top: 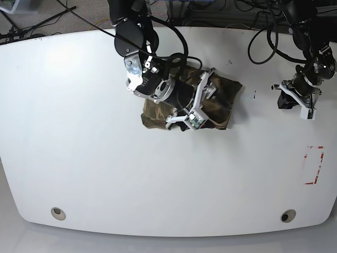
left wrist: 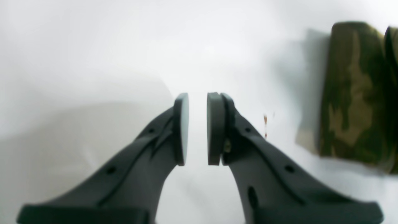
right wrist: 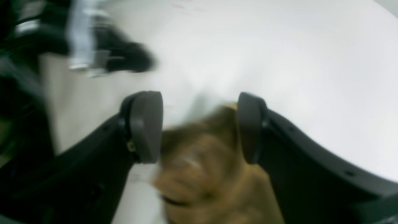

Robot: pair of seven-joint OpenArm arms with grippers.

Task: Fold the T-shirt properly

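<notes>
The T-shirt [top: 221,100], a compact folded bundle mid-table [top: 79,158], looks light, soft and limp; edges or corners seem the best holds. The right gripper [top: 202,103] hangs open over it; the left gripper [left wrist: 197,129], well apart, holds nothing, jaws nearly closed.

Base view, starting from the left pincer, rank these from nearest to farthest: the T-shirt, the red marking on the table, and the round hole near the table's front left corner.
1. The red marking, just in front of the left pincer, on the same side.
2. The T-shirt, at the table's middle, under the other arm.
3. The round hole, diagonally across at the front edge.
</notes>
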